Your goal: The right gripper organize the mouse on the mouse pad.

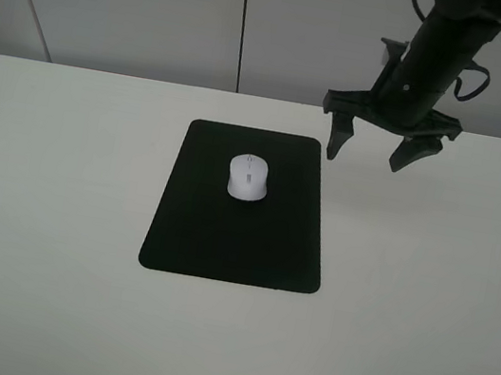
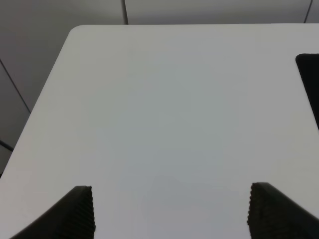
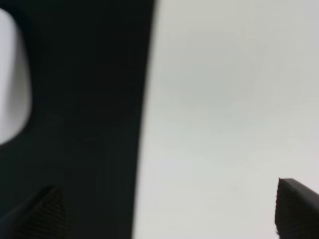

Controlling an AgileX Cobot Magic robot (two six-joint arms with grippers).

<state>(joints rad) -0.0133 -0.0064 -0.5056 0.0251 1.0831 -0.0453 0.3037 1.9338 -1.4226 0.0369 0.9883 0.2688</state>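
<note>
The white mouse (image 1: pixel 248 177) lies on the upper middle of the black mouse pad (image 1: pixel 237 233), its long axis along the pad's length. My right gripper (image 1: pixel 368 155) hangs open and empty above the table, just off the pad's far right corner, apart from the mouse. The right wrist view shows the pad (image 3: pixel 84 109), a slice of the mouse (image 3: pixel 12 99) and my two spread fingertips (image 3: pixel 296 206). My left gripper (image 2: pixel 169 211) is open and empty over the bare white table; it does not show in the exterior view.
The white table (image 1: pixel 423 303) has rounded corners; grey wall panels stand behind its far edge. In the left wrist view the pad's corner (image 2: pixel 310 79) shows at one side, with the table's far left corner (image 2: pixel 79 31) beyond.
</note>
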